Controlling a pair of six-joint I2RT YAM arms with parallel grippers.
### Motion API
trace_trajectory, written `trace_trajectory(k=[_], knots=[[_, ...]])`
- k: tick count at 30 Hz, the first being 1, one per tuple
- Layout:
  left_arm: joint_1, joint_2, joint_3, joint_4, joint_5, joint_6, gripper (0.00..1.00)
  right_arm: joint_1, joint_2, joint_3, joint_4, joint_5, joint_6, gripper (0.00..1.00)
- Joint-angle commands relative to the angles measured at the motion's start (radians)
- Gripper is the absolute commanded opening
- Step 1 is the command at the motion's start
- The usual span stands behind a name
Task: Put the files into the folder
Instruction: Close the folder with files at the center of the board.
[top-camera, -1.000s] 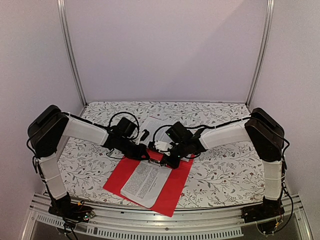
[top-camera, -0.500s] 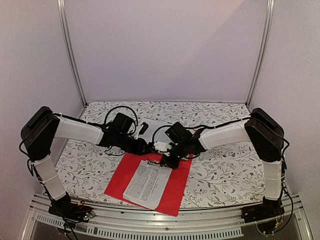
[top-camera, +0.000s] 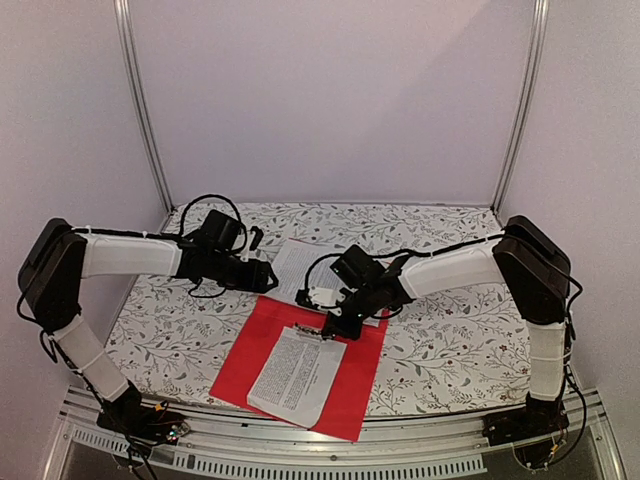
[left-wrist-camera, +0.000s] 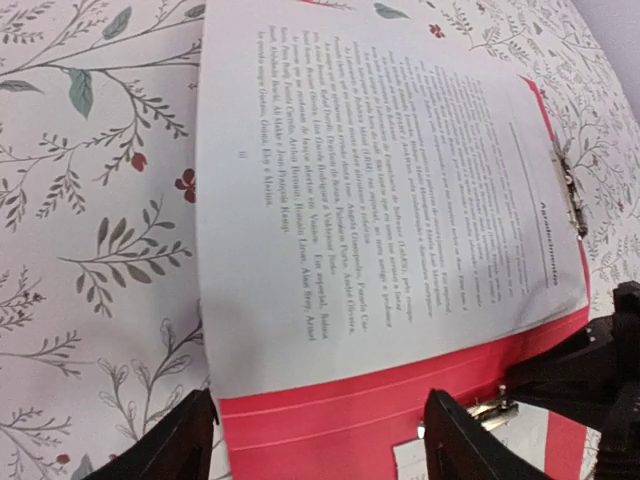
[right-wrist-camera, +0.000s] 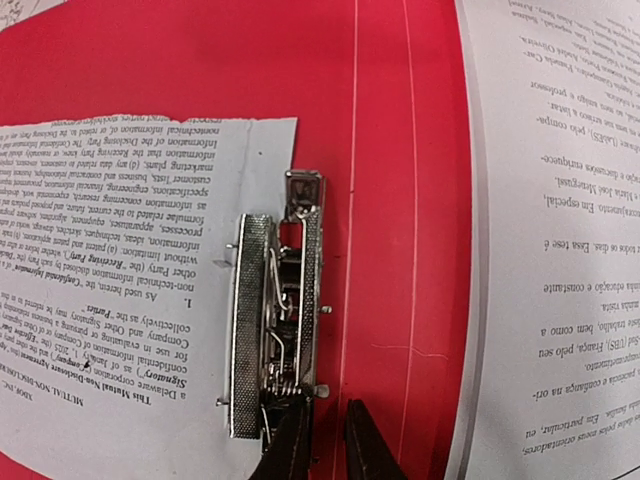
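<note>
The red folder (top-camera: 345, 375) lies open near the table's front edge. One of the files (top-camera: 297, 375), a printed white sheet (right-wrist-camera: 130, 260), rests on it with its top edge under the metal clip (right-wrist-camera: 272, 325). A second sheet (top-camera: 298, 262) lies behind, on the folder's open far cover. My right gripper (right-wrist-camera: 328, 445) hovers at the clip's end, jaws slightly apart with only red folder (right-wrist-camera: 380, 150) between them; its left finger touches the clip. My left gripper (left-wrist-camera: 325, 440) is wide open and empty above the folder's edge (left-wrist-camera: 350, 420).
The table wears a floral cloth (top-camera: 440, 330). Metal frame posts (top-camera: 140, 110) rise at the back corners before plain walls. A small metal clip (left-wrist-camera: 570, 195) sits at the second sheet's heading edge. My right gripper's black body (left-wrist-camera: 600, 375) shows in the left wrist view.
My left arm has pulled back to the left and its gripper has opened. The right gripper's jaws have parted a little at the clip. The folder shifted slightly.
</note>
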Motion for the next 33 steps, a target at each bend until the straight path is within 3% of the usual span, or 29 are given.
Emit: trace_trajectory(k=[1,6,15,26,31,33], knots=[[0.092,0.035,0.035,-0.083,-0.05,0.003,0.73,0.018,0.034,-0.059,-0.267,0.043,-0.017,0.16],[0.167,0.143,0.107,-0.094,0.127,0.012,0.75,0.019,-0.001,-0.06,-0.267,0.066,-0.016,0.25],[0.179,0.364,0.306,-0.139,0.414,0.045,0.84,0.016,-0.039,-0.063,-0.258,0.093,-0.008,0.51],[0.179,0.523,0.451,-0.227,0.537,0.06,0.79,-0.011,-0.139,-0.102,-0.213,0.037,0.028,0.73],[0.18,0.537,0.454,-0.214,0.549,0.046,0.77,-0.007,-0.194,-0.12,-0.22,0.001,0.044,0.98],[0.181,0.546,0.461,-0.207,0.55,0.036,0.77,-0.002,-0.212,-0.126,-0.226,-0.007,0.046,0.99]])
